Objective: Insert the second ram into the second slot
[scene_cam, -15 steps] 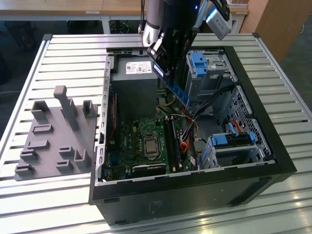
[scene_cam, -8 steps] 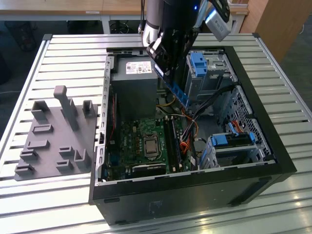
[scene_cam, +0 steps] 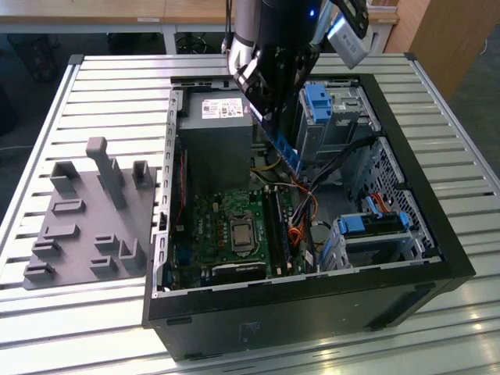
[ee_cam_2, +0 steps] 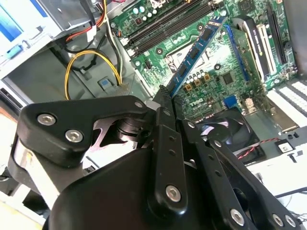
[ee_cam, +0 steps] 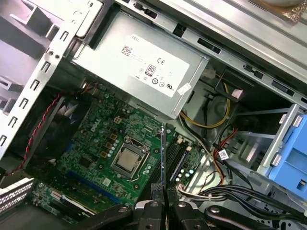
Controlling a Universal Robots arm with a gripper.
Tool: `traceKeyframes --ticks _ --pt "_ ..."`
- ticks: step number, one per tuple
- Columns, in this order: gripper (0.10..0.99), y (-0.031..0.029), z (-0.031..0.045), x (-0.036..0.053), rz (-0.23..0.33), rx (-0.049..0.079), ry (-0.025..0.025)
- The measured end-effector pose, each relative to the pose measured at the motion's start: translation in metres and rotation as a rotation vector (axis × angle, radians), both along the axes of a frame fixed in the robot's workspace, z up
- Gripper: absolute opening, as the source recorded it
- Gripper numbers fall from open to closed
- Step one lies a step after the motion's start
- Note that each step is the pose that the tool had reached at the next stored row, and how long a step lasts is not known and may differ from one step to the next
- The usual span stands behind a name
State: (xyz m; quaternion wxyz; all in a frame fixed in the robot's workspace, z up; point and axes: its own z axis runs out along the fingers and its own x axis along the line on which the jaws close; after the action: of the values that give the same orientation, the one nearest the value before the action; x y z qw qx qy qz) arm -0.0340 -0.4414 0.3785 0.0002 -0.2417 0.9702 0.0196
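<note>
My gripper (scene_cam: 262, 105) is shut on the second ram (scene_cam: 285, 152), a thin dark-blue stick that slants down from the fingers above the open computer case. In the second wrist view the black fingers (ee_cam_2: 165, 120) pinch one end of the ram (ee_cam_2: 196, 50), and its free end points toward the motherboard. The first wrist view shows the ram (ee_cam: 163, 153) edge-on, rising from the gripper (ee_cam: 160, 191) beside the memory slots (ee_cam: 176, 160). These long dark slots (scene_cam: 275, 226) lie to the exterior view's right of the processor socket (scene_cam: 240, 232), well below the stick. The ram touches no slot.
A grey power supply (scene_cam: 215, 133) fills the case's back corner, at the exterior view's left of the ram. Blue drive brackets (scene_cam: 319, 105) and loose cables (scene_cam: 301, 211) crowd the exterior view's right. A grey parts fixture (scene_cam: 86, 219) stands on the slatted table outside the case.
</note>
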Motion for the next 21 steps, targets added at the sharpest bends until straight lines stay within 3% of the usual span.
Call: traceKeyframes --ticks 21 --pt "0.137 0.0000 0.0000 0.0000 -0.152 0.000 0.0000"
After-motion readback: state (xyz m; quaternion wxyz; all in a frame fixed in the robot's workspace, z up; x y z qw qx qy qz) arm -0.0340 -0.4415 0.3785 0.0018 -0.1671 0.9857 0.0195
